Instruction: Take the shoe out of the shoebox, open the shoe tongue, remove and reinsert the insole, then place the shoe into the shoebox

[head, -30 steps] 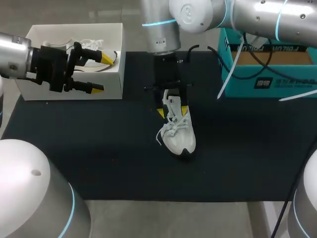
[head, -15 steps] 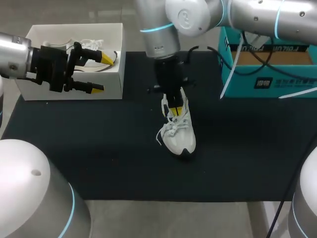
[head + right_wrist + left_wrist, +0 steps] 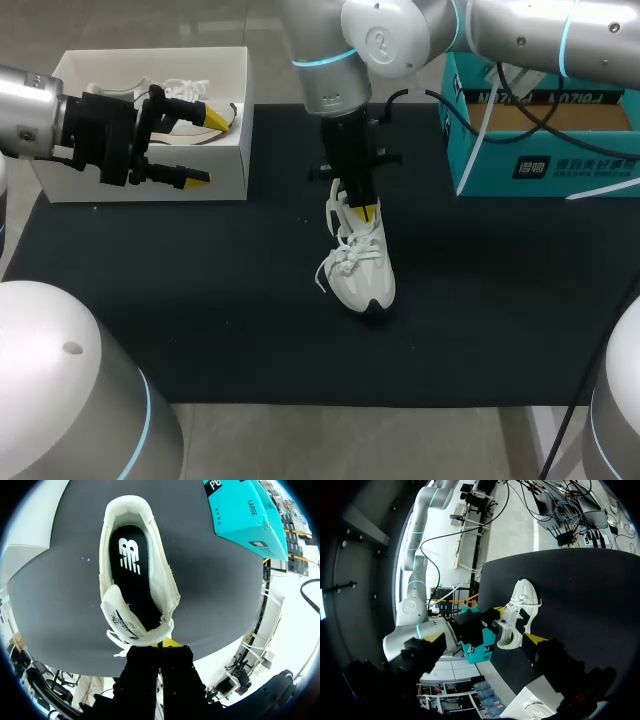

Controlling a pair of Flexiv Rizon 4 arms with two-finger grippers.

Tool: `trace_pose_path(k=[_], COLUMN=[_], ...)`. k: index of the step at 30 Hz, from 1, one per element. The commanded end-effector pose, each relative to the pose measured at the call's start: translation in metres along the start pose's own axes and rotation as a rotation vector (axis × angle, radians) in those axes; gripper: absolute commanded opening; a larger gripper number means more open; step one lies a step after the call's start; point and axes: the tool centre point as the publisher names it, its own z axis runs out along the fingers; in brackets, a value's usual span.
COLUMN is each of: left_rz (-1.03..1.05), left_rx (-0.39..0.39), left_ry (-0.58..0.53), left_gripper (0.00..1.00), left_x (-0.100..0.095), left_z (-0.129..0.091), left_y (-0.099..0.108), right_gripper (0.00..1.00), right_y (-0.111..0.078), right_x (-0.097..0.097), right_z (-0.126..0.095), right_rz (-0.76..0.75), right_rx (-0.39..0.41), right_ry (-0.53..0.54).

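Observation:
A white shoe (image 3: 362, 268) stands upright in the middle of the black mat, toe toward the front edge; it also shows ahead of my left gripper (image 3: 520, 612). Its black insole (image 3: 131, 565) lies inside and its tongue (image 3: 120, 616) stands up. My right gripper (image 3: 358, 211) points down at the shoe's lace end, shut, yellow tips together against the upper's edge (image 3: 166, 628) beside the tongue; I cannot see anything pinched between them. My left gripper (image 3: 188, 146) hangs open over the white shoebox (image 3: 228, 150) at the back left, nothing between its fingers.
A second white shoe with loose laces (image 3: 178, 88) lies in the shoebox. A teal cardboard box (image 3: 540, 150) stands at the back right of the mat. The black mat (image 3: 500, 300) covers the table.
My right gripper closed its fingers and shifted slightly right over the shoe's lace end. The shoe's collar leaned a little. The left arm stayed put.

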Motion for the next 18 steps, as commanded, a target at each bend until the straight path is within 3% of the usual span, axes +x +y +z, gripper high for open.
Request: trace_pose_path(k=[1,12,18], left_rz=[0.000,0.000,0.000], left_rx=[0.000,0.000,0.000], left_ry=[0.004,0.004,0.004], left_gripper=[1.00,1.00,1.00], left_x=[0.000,0.000,0.000], left_z=[0.001,0.001,0.001], left_y=[0.000,0.000,0.000], right_gripper=[0.00,0.00,0.00], right_y=[0.008,0.024,0.018], right_x=[0.001,0.005,0.007], right_z=[-0.001,0.011,0.010], right_rz=[-0.010,-0.026,-0.018], right_rx=[0.000,0.003,-0.011], right_ry=[-0.002,0.006,0.007])
